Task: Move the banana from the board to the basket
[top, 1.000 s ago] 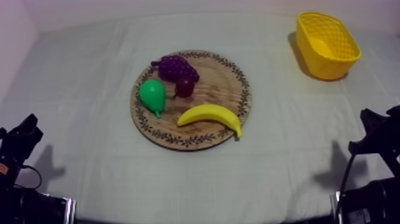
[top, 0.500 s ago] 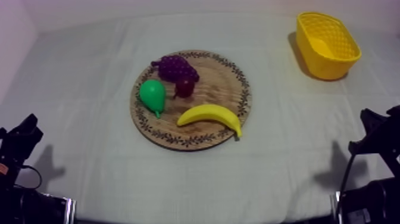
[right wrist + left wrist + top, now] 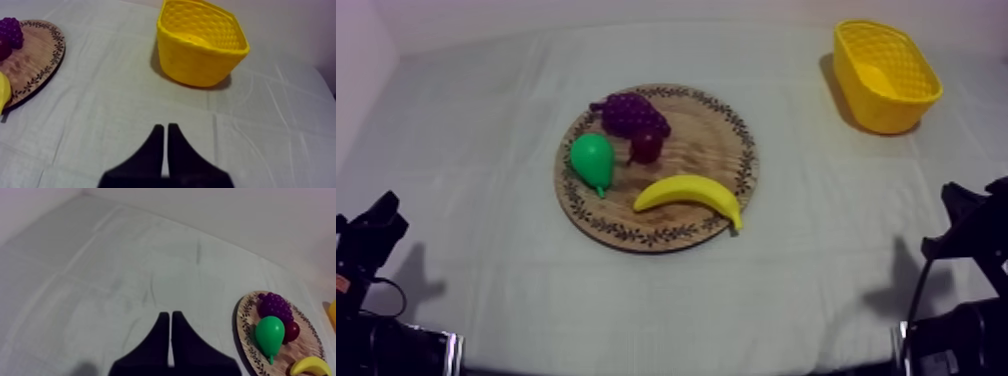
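Nothing has shifted since a second ago. The left jaws and right jaws hover well above the table at its left and right sides, each closed to a narrow wedge and holding nothing. The banana [image 3: 688, 194] lies on the wooden board's [image 3: 714, 138] near side. Behind it are the pear [image 3: 593, 160], small red fruit [image 3: 647, 147] and grapes [image 3: 629, 113]. The yellow basket [image 3: 884, 112] stands far right, well apart.

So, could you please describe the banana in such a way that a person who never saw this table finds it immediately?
Look at the round wooden board with a patterned rim in the middle of the table. The banana lies alone near its front rim, apart from the pear, grapes and small red fruit clustered behind. It is the only long, curved, yellow piece.
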